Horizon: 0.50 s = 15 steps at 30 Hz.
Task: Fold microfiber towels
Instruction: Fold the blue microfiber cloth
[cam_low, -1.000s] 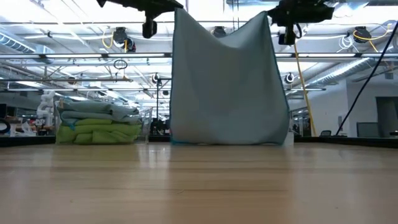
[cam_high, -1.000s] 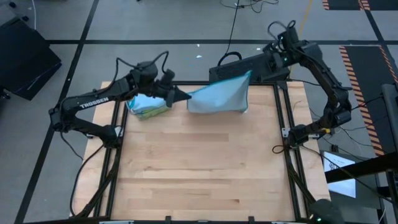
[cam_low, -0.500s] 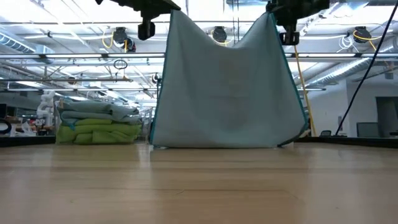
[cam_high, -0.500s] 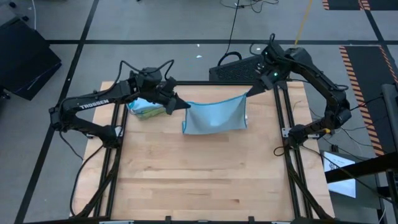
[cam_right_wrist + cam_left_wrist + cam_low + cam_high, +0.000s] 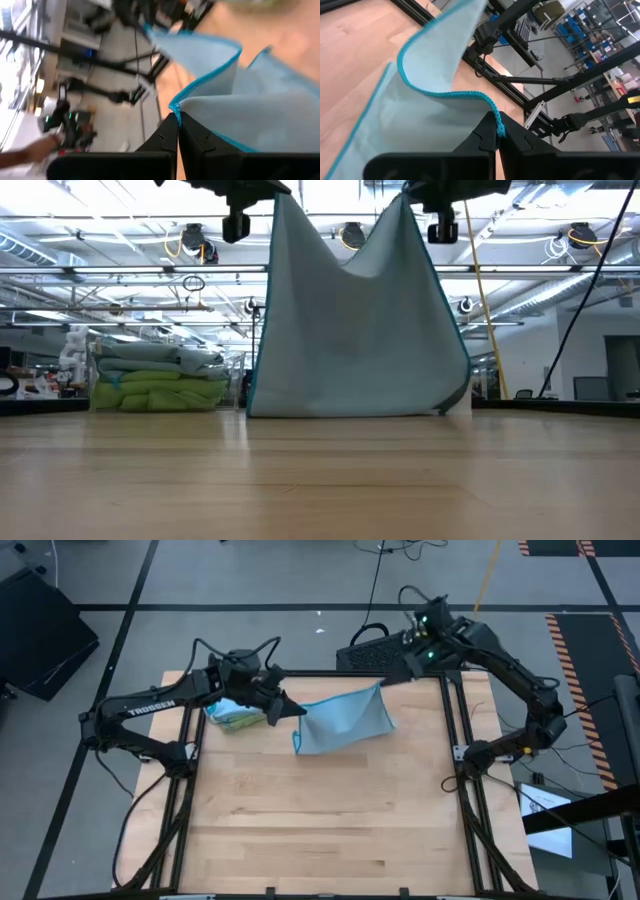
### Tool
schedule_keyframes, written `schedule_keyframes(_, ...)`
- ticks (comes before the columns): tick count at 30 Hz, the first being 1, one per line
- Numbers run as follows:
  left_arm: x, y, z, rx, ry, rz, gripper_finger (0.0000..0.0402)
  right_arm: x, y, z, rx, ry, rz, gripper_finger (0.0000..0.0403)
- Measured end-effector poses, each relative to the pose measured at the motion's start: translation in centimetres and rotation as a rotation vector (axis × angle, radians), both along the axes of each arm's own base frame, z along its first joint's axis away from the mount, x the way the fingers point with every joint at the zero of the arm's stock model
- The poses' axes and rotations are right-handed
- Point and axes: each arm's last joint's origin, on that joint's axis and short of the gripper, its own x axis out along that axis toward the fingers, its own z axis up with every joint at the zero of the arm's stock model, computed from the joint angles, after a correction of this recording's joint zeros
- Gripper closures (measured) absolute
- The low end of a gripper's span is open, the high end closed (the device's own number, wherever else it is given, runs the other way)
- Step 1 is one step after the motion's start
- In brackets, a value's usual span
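A light blue microfiber towel (image 5: 340,722) hangs spread between my two grippers over the far middle of the table; its lower edge (image 5: 350,412) is at the tabletop. My left gripper (image 5: 296,709) is shut on its upper left corner, my right gripper (image 5: 382,685) is shut on its upper right corner. A stack of folded light blue and lime green towels (image 5: 155,380) lies at the far left, under my left arm in the high view (image 5: 236,716). My left gripper pinches the towel's upper left corner (image 5: 496,120) between its two fingertips, on the stitched teal hem. The towel hangs below it. My right gripper pinches the towel's upper right corner (image 5: 174,109) between its two fingertips, on the teal hem. The top edge sags slack between the two grippers (image 5: 345,255).
The black frame rails (image 5: 455,740) run along the table's left and right sides. The near half of the wooden tabletop (image 5: 320,830) is bare wood. A dark box (image 5: 375,652) sits beyond the far edge.
Both grippers have carried the hanging towel from the far edge toward the near edge. My right gripper has then gone toward the left, so the towel's top edge sags more and the right side has drawn in. Both stay shut on the corners.
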Motion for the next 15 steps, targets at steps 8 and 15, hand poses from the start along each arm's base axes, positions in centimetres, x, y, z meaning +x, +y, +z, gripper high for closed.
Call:
schedule_keyframes(8,0.0,-1.0,-0.4,-0.016,0.042,-0.064,0.0396,1.2,4.8,-0.8,0.079,0.127,0.202,0.0403)
schedule_keyframes(15,0.3,-3.7,-1.1,-0.064,0.123,-0.169,0.0395,1.1,8.3,-2.9,0.109,0.328,0.346,0.0403)
